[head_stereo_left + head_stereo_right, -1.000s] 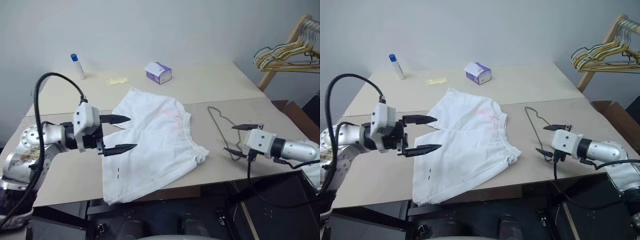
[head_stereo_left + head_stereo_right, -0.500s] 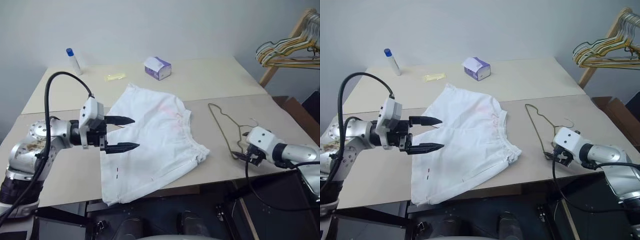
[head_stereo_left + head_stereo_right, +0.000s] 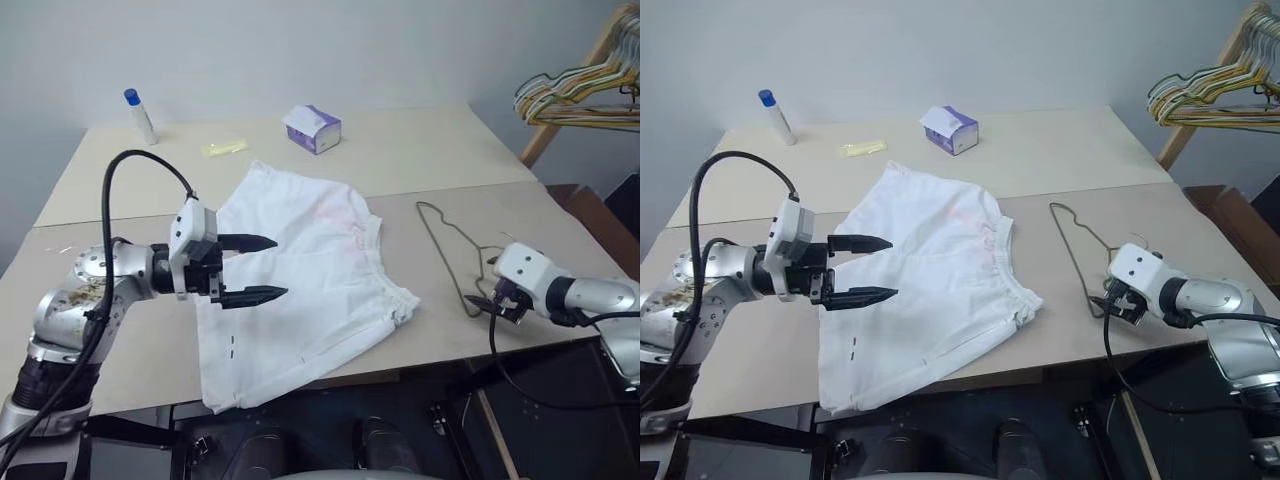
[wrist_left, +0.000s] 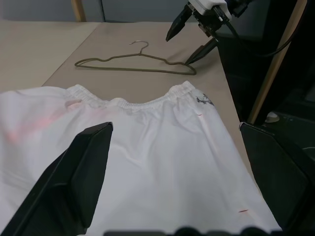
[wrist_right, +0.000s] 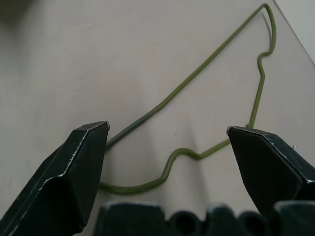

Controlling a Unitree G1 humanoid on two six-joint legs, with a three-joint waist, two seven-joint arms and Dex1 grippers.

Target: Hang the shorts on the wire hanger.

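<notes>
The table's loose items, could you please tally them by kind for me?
Shorts: 1
Wire hanger: 1
Tissue box: 1
Blue-capped tube: 1
Yellow packet: 1
Total: 5

Shorts [image 3: 300, 290]: thin white cloth, matt, softly creased, gathered elastic waistband. Wire hanger [image 3: 448, 250]: thin olive-green metal wire, smooth, dull sheen. Surface [image 3: 420, 160]: beige board, matt, smooth. Tissue box [image 3: 312, 128]: purple-white card. Rail [image 3: 575, 85]: bare wood. Left gripper [image 3: 255, 268] fingers [image 4: 74, 182]: black plastic, matt.
</notes>
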